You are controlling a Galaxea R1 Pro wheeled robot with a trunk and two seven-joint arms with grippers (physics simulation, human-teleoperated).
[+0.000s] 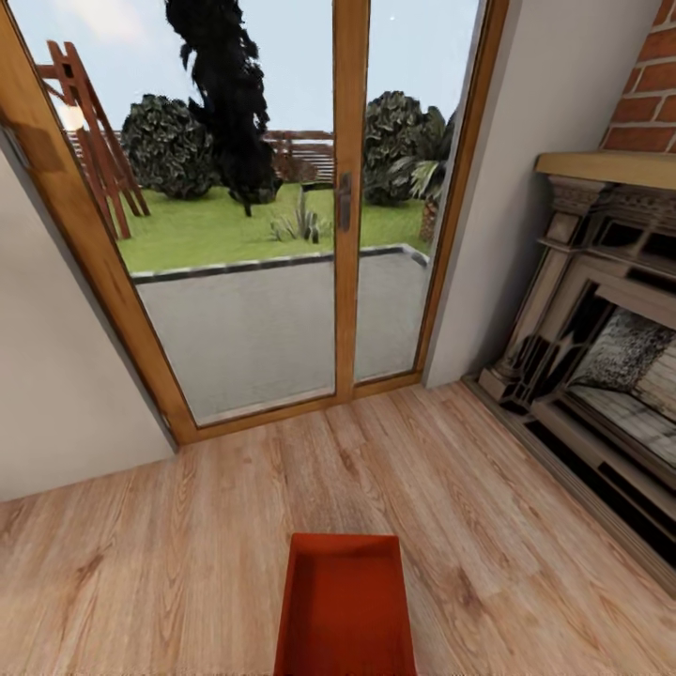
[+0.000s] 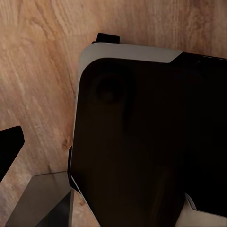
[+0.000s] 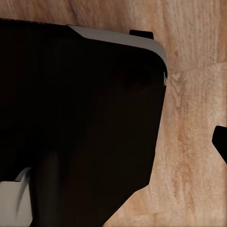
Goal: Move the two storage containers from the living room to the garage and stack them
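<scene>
Wood floor [image 1: 188, 554] bears unlabelled orange-red container [image 1: 345, 610].

We see one storage container [image 1: 345, 610] on the plank floor [image 1: 188, 554] directly before us, its open top up. Beyond it stand the glass doors [image 1: 282, 282], with a wall [image 1: 56, 394] on their left. The fireplace [image 1: 601, 357] lies to the right.

Orange-red storage container [image 1: 345, 610], light wood-grain floor [image 1: 188, 545]
</scene>
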